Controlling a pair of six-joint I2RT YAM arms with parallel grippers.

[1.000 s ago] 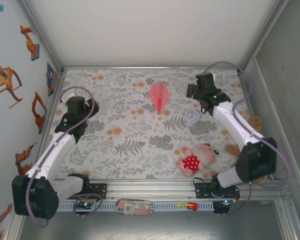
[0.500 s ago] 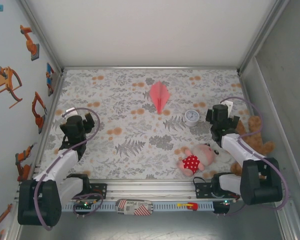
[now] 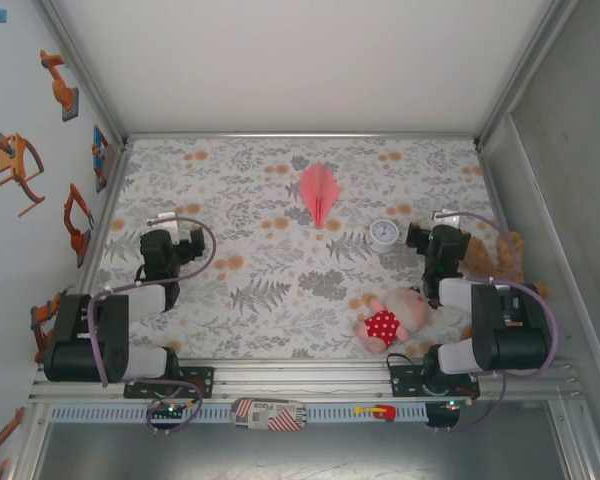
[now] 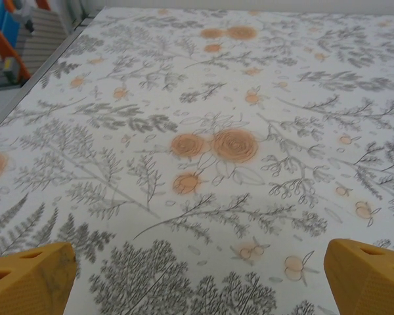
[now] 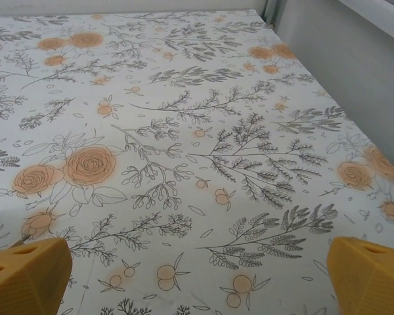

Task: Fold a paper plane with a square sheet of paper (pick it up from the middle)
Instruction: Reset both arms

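Paper plane (image 3: 319, 192) lies flat on far-middle tabletop (image 3: 250, 300), folded, nothing touching it. Left tool (image 4: 197, 282) and right tool (image 5: 197, 279) wide open, empty, low over bare cloth. Judgement: folding done, arms parked clear.

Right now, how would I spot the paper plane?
On the floral tablecloth, look near the middle of its far edge. The paper plane lies alone, tip toward the near side. It is flat, salmon-pink and pointed, unlike the round dial and plush doll.
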